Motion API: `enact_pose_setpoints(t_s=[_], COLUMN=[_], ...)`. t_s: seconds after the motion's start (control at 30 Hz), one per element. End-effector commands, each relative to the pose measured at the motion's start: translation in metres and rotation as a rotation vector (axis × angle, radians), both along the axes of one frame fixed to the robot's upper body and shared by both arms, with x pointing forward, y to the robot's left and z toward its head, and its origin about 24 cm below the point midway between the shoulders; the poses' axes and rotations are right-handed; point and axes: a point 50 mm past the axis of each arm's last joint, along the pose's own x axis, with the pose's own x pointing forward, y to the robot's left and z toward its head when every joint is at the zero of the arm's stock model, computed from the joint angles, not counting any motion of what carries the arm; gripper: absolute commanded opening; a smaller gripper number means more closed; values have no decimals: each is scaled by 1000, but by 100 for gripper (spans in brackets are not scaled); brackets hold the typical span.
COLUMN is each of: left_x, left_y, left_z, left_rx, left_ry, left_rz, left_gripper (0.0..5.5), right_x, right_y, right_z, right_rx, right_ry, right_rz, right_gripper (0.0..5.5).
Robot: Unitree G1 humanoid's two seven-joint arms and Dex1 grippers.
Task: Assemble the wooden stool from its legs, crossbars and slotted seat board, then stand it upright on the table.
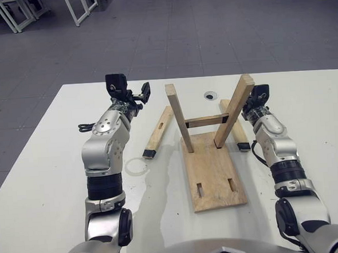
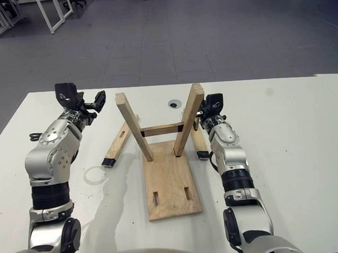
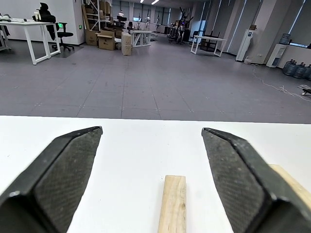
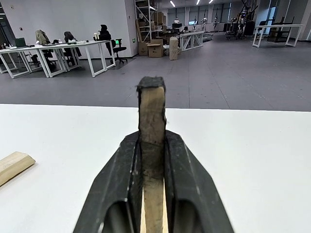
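The stool looks about half built. The seat board lies flat on the table, and two standing legs sit in its far slots, tied by one crossbar — the near slots are still bare. Left of the seat board, the left gripper hangs spread over a loose leg. Right of it, the right gripper pinches a slim, dark-tipped wooden piece. The remaining legs and the upending are left to do.

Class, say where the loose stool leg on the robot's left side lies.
The loose leg lies flat on the table, just left of the seat board, near the left gripper.
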Motion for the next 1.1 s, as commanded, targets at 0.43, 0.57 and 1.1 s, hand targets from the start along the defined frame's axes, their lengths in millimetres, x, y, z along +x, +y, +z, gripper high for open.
enact_pose_setpoints(t_s=[0.43,0.57,1.1], left_x=[-6,-8,-12], left_y=[-3,-4,0], left_z=[-14,-18,-26], left_rx=[3,0,22], left_ry=[44,58,87], left_rz=[7,7,8], left_gripper=[380,380,380], right_x=[-88,-103,-132], right_y=[-18,-22,-17], right_z=[-129,-141,-38], right_rx=[-105,-102,-134], right_ry=[334,349,-13], right_rz=[-98,-125,-235], right_gripper=[40,40,40])
